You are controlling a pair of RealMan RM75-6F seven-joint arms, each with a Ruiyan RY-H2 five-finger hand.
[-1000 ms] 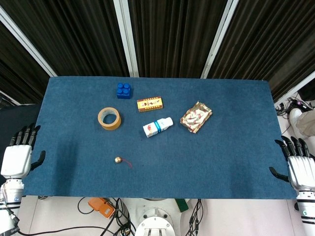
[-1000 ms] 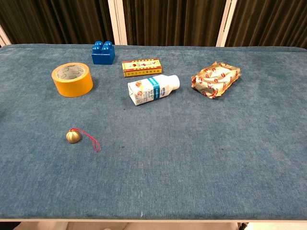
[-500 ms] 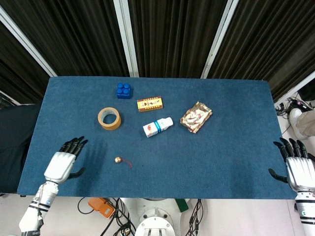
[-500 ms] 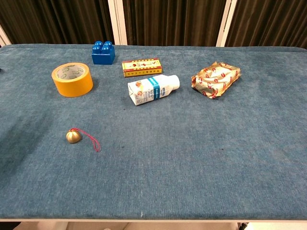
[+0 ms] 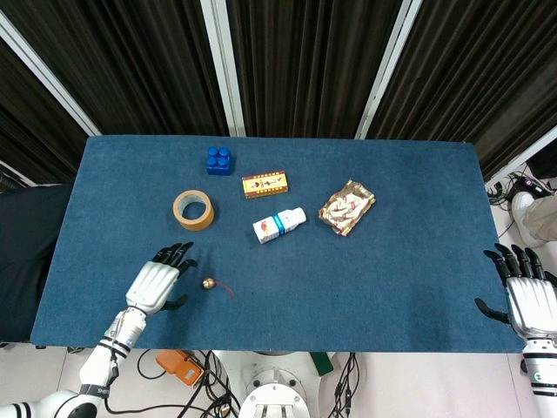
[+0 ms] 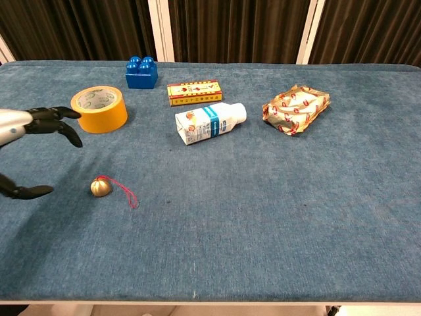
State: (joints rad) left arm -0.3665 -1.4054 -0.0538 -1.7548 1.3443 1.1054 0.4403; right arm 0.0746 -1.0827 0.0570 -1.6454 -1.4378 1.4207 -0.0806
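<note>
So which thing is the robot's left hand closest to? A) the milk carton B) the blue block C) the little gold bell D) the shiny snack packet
C: the left hand is open, its fingers spread, right beside the little gold bell with its red string, far from the rest.

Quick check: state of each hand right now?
Left hand: open, holding nothing, near the bell.
Right hand: open, empty, at the table edge.

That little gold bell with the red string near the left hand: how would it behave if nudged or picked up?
The gold bell looks rounded, so it would probably roll when nudged. Its red string lies slack on the blue table, likely floppy and trailing behind. Being small and shiny, it may slip from the open left hand.
</note>
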